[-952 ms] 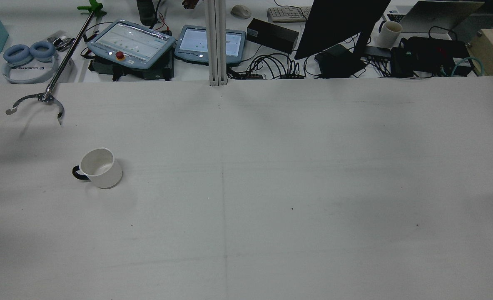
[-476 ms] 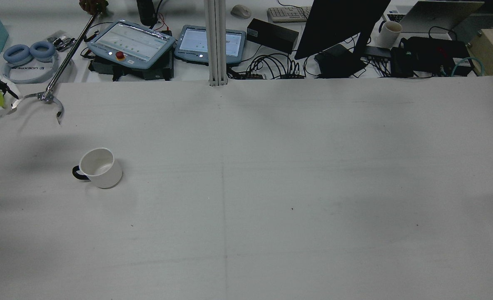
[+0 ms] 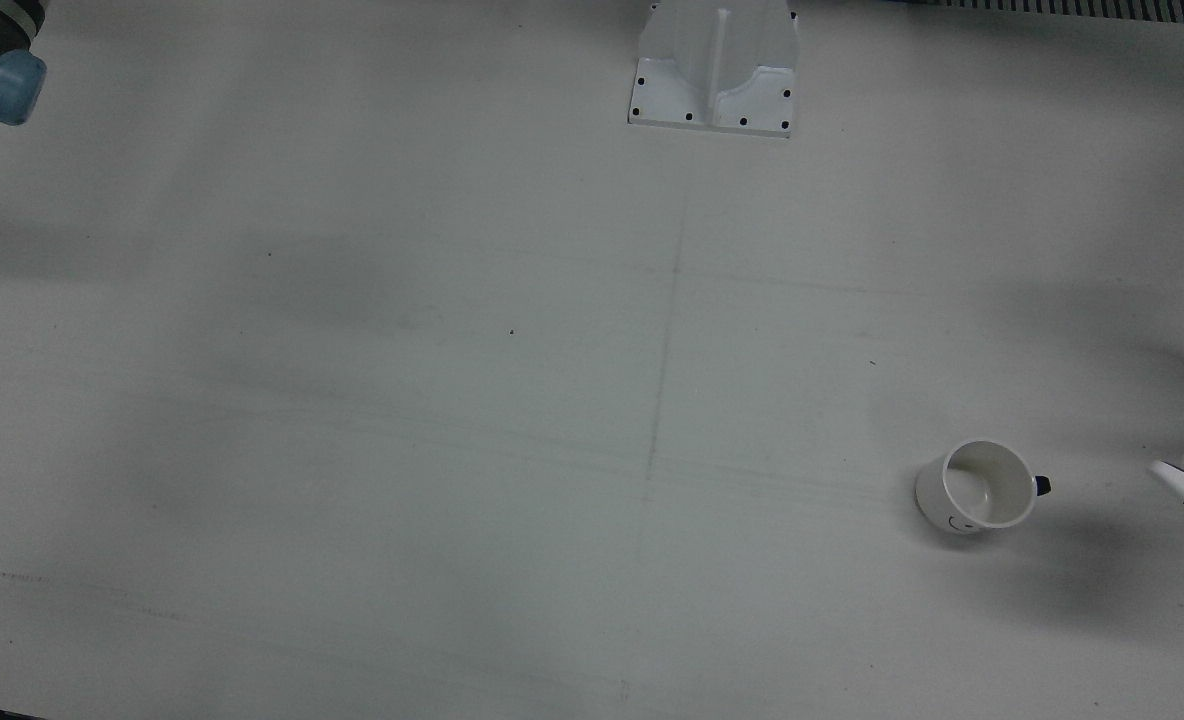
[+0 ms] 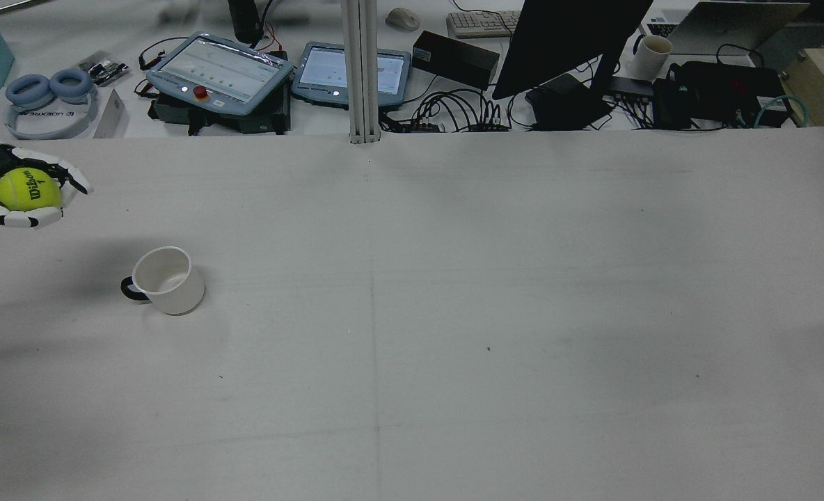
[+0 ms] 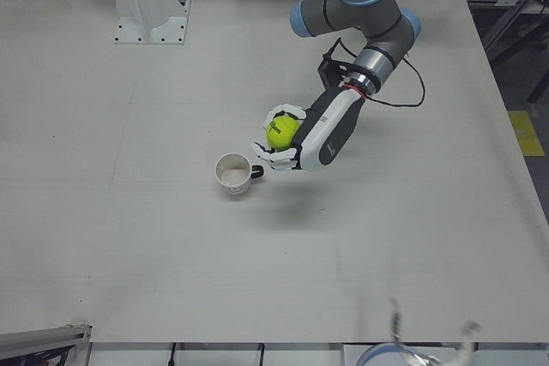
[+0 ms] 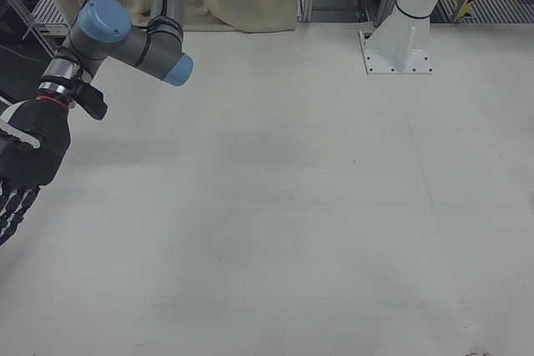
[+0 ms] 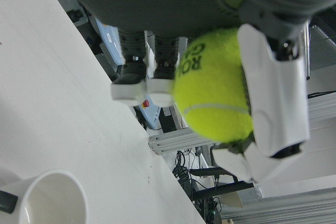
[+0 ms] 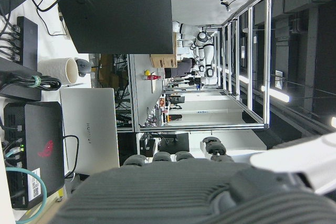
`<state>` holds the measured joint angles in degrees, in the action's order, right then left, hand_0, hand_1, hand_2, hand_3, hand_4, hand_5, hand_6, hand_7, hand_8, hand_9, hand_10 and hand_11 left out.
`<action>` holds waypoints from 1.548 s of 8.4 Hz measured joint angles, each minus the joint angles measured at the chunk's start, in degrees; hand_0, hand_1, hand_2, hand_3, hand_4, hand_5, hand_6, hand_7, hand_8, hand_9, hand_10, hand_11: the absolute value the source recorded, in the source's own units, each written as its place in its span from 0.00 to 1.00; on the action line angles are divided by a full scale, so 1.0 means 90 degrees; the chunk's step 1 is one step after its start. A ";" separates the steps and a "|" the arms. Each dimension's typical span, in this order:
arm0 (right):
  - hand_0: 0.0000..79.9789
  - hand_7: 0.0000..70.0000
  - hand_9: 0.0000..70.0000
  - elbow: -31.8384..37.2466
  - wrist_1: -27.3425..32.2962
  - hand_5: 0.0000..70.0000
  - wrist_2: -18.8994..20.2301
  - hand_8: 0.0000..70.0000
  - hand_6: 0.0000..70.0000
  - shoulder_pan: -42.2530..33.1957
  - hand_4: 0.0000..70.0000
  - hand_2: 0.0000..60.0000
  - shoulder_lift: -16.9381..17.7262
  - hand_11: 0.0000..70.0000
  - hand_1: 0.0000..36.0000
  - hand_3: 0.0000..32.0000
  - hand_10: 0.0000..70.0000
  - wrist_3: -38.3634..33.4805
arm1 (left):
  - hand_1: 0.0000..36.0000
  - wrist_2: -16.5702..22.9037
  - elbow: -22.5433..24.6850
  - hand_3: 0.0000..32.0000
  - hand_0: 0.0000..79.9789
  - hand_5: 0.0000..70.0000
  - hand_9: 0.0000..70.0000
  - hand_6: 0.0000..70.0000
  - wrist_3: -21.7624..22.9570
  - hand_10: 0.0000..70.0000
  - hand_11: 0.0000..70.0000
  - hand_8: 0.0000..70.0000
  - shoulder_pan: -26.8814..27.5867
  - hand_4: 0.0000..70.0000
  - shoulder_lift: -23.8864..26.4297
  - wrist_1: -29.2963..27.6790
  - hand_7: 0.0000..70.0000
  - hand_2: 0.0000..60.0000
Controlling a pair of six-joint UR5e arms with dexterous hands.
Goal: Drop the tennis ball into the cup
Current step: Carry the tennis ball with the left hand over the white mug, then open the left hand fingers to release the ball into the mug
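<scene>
Tennis ball (image 4: 26, 189) sits clamped in the curled fingers (image 4: 15, 219) of your left hand (image 4: 19, 188) at the rear view's left edge, held above the table (image 4: 454, 313) and apart from the white cup (image 4: 168, 280), which stands upright nearer the camera and to the right. From the left-front view your left hand (image 5: 292, 139) holds the ball (image 5: 281, 131) just above and beside the cup (image 5: 232, 173), and its own camera shows white fingertips (image 7: 273, 93) wrapped round the ball (image 7: 215, 85) with the cup's rim (image 7: 50, 203) below. In the right-front view your right hand (image 6: 21, 181) hangs at the left edge, fingers (image 6: 12, 210) pointing level, straight and slightly apart, holding nothing.
</scene>
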<state>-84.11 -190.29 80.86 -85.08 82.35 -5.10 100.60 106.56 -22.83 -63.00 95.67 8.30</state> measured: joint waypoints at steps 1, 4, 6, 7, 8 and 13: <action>0.00 0.00 0.00 0.0000 -0.0002 0.00 0.0000 0.00 0.00 0.0000 0.00 0.00 0.0000 0.00 0.00 0.00 0.00 0.0000 | 0.75 -0.0149 0.0000 0.00 0.67 0.33 1.00 1.00 -0.0001 0.72 1.00 0.88 0.0186 0.76 0.0030 0.0046 1.00 1.00; 0.00 0.00 0.00 0.0000 -0.0003 0.00 0.0000 0.00 0.00 0.0000 0.00 0.00 0.0000 0.00 0.00 0.00 0.00 0.0000 | 0.69 -0.0542 -0.0033 0.00 0.63 0.31 1.00 1.00 -0.0002 0.68 0.97 0.85 0.0696 0.73 0.0236 0.0241 1.00 1.00; 0.00 0.00 0.00 0.0000 -0.0001 0.00 0.0000 0.00 0.00 0.0000 0.00 0.00 0.0000 0.00 0.00 0.00 0.00 0.0000 | 0.70 -0.0592 -0.0038 0.00 0.64 0.31 1.00 1.00 -0.0009 0.69 0.98 0.85 0.0771 0.73 0.0288 0.0329 1.00 1.00; 0.00 0.00 0.00 0.0000 0.0000 0.00 0.0000 0.00 0.00 0.0000 0.00 0.00 0.0000 0.00 0.00 0.00 0.00 0.0000 | 0.68 -0.0601 -0.0045 0.00 0.64 0.31 1.00 1.00 -0.0011 0.68 0.97 0.84 0.0802 0.72 0.0293 0.0354 1.00 1.00; 0.00 0.00 0.00 0.0000 0.0000 0.00 0.0000 0.00 0.00 0.0000 0.00 0.00 0.0000 0.00 0.00 0.00 0.00 0.0000 | 0.66 -0.0636 -0.0056 0.00 0.62 0.31 1.00 1.00 -0.0011 0.66 0.93 0.83 0.0856 0.71 0.0295 0.0370 1.00 1.00; 0.00 0.00 0.00 0.0000 0.0000 0.00 0.0000 0.00 0.00 0.0000 0.00 0.00 0.0000 0.00 0.00 0.00 0.00 0.0000 | 0.61 -0.0891 -0.0056 0.00 0.61 0.17 0.48 0.61 -0.0004 0.21 0.32 0.32 0.1171 0.47 0.0310 0.0421 0.84 0.81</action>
<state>-84.11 -190.29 80.86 -85.08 82.35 -5.10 92.57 106.05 -22.87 -52.46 98.46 12.08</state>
